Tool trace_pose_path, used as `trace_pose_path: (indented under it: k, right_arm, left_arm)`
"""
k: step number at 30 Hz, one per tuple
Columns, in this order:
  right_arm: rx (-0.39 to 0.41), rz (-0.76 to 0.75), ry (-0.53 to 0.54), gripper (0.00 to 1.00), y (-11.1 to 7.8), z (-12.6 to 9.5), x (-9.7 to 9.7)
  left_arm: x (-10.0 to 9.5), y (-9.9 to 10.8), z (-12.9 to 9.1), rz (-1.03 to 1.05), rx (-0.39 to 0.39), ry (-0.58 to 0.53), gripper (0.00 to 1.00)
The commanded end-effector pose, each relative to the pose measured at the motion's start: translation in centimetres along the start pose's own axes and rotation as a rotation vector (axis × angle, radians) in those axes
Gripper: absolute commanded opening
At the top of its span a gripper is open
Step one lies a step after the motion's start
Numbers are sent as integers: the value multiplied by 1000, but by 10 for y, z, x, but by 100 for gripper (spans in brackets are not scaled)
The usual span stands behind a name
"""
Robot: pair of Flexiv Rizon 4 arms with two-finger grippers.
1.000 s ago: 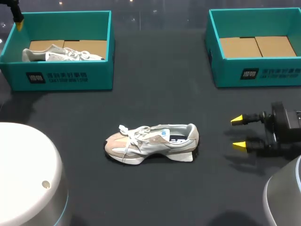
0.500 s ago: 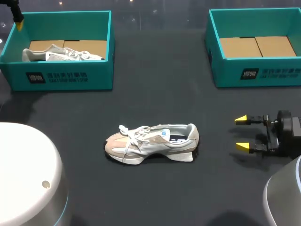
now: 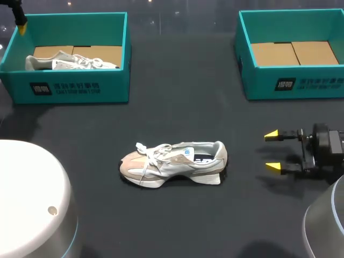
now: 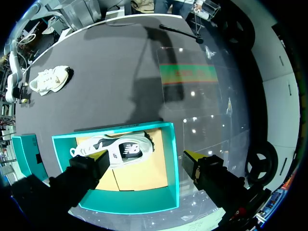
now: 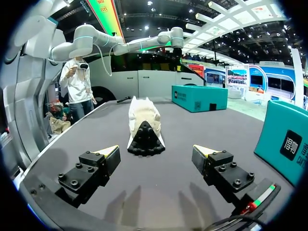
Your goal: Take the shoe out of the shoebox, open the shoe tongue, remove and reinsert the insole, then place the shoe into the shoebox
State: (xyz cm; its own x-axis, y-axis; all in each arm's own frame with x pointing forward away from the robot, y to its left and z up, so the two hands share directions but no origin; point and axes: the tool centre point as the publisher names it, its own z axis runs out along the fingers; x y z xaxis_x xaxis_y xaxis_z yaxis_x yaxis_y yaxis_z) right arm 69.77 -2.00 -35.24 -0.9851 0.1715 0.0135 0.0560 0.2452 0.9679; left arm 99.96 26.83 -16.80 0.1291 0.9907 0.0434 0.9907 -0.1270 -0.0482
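Right hand hangs released, fingers spread and touching nothing, near the heel of the shoe, which stands on its sole in the middle of the desk, toe pointing away from it; the wrist view shows only heel and sole. Left hand, also released, hangs above the left shoebox holding a second shoe, and is nearly all cut off in the head view.

Black, screw-studded right claw with yellow tips.
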Motion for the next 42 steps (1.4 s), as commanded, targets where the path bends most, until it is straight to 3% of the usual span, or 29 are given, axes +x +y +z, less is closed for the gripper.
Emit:
trace_pose_path:
  k: [1,19,42]
  right_arm:
    - [12,-2,-15,100,5,9,5]
    - [74,44,-84,100,9,49,16]
    - [102,56,-37,100,-3,93,24]
  left_arm:
    - [1,-1,0,1,-1,1,100]
    - [1,-1,0,1,-1,1,100]
    - [1,-1,0,1,-1,1,100]
